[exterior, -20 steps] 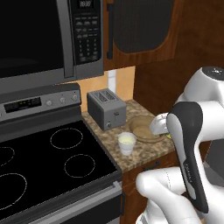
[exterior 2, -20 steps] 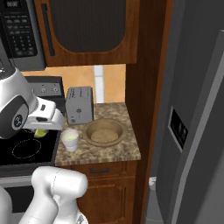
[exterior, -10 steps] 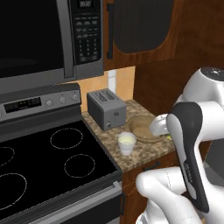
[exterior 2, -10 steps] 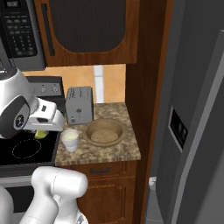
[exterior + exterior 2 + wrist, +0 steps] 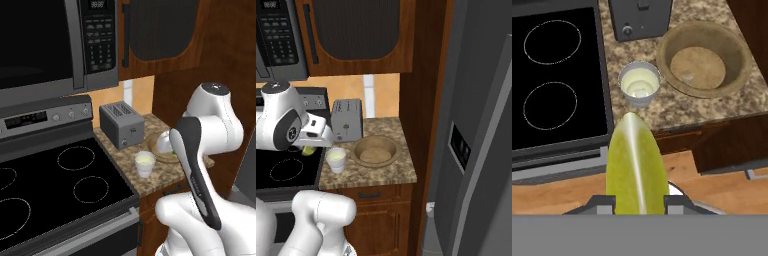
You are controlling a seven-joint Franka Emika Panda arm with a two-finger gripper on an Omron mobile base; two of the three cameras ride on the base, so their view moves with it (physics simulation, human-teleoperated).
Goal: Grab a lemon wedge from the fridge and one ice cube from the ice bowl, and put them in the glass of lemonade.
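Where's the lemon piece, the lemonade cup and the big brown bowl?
lemon wedge [image 5: 635,167], hand view, middle of its peel.
glass of lemonade [image 5: 640,85], hand view, the liquid.
ice bowl [image 5: 375,150], right base view, inside bottom.

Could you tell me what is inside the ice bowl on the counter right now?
The ice bowl shows its tan floor and one small clear ice cube. Nothing covers the bowl's inside there.
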